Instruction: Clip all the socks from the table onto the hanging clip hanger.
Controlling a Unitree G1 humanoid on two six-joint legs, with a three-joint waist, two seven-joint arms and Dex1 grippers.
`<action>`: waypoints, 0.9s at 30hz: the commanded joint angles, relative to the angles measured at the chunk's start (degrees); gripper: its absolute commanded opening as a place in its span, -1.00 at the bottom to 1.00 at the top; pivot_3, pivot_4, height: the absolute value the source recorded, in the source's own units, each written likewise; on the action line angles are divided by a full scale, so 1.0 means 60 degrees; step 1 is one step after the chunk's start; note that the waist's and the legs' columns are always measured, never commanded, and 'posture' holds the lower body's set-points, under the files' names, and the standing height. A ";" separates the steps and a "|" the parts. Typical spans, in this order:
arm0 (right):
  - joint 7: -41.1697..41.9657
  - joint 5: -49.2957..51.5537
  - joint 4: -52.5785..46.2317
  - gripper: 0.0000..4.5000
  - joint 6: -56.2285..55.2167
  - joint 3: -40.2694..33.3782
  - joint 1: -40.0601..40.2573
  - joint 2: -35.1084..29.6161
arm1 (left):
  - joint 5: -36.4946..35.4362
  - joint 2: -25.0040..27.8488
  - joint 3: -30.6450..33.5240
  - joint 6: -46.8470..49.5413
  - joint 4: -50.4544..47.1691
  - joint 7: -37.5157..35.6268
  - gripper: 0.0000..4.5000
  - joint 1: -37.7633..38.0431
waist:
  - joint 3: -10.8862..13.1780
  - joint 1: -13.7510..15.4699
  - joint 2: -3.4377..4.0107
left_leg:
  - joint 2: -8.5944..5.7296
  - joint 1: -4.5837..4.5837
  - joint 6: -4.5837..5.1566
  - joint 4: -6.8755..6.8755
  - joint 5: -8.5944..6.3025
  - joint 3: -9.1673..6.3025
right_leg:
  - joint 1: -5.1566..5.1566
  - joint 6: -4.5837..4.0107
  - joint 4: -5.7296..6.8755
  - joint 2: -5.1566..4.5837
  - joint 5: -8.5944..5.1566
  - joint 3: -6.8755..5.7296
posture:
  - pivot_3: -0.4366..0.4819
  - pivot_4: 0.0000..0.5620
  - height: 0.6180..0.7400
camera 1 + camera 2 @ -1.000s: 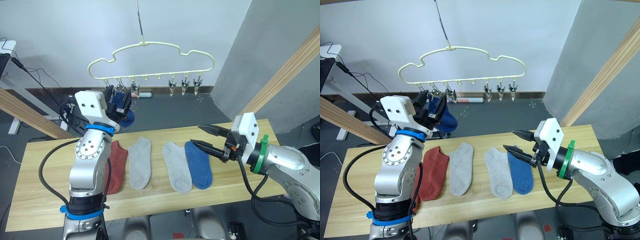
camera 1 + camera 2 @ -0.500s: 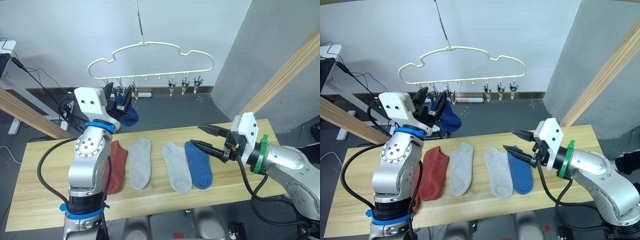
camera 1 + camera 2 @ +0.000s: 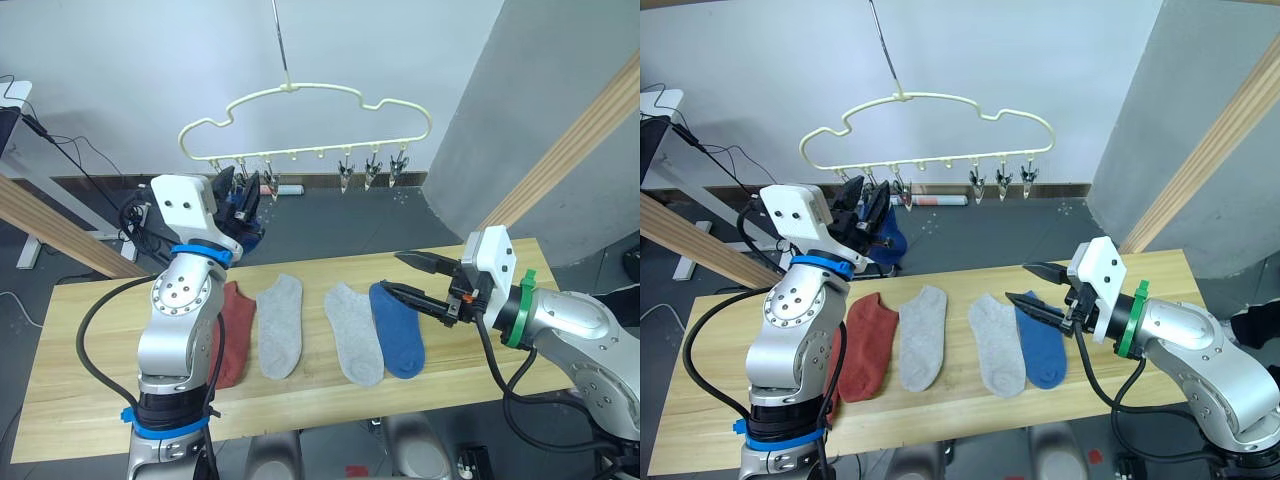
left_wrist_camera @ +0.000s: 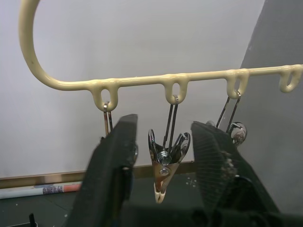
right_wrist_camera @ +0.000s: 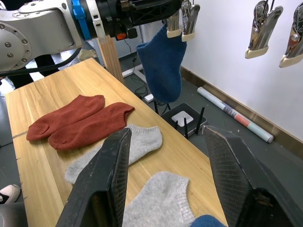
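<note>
from the right wrist, a blue sock (image 5: 161, 64) hangs clipped; both claws gape empty.

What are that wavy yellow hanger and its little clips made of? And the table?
The clip hanger looks like wire under a glossy pale-yellow coating, smooth and rounded at the loops. Its clips seem shiny metal, mirror-bright, with cream tips, possibly plastic. The table appears to be pale wood planks with visible grain.

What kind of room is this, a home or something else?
Probably a lab or workshop, not a home: cables trail over the bare grey floor, a clip hanger hangs by a plain white wall, and socks lie on a plank table.
</note>
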 commanded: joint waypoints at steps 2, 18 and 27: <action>0.0093 0.0124 -0.0177 0.11 -0.0137 -0.0158 -0.0063 -0.0098 | 0.0215 0.0018 -0.0067 -0.0213 -0.0582 0.0077 -0.68 0.0018 | 0.0000 0.0000 0.0000 | 0.0000 0.0000 0.0000 0.0000 0.0000 0.0000 | 0.0000 0.0000 0.0000 0.0000 0.0000 0.0000 | -0.41 0.10 1.00; -0.0382 -0.1783 0.0563 0.27 -0.0281 0.0777 0.0707 -0.0650 | 0.0336 0.0042 -0.0092 -0.0209 -0.0778 0.0001 -1.00 0.0128 | -0.0008 0.0014 -0.0008 | -0.0001 0.0000 0.0000 0.0003 0.0000 0.0000 | 0.0002 0.0000 0.0001 -0.0001 0.0000 -0.0001 | -0.40 0.10 1.00; -0.3480 -0.4687 0.1682 0.99 -0.0094 0.2946 0.1757 0.1506 | 0.0213 0.0178 -0.0030 -0.0023 -0.0832 -0.0209 -1.00 0.0060 | -0.0012 0.0003 -0.0014 | 0.0004 0.0006 -0.0004 0.0003 0.0003 0.0005 | -0.0003 0.0001 0.0009 -0.0001 0.0001 0.0005 | -0.37 0.16 1.00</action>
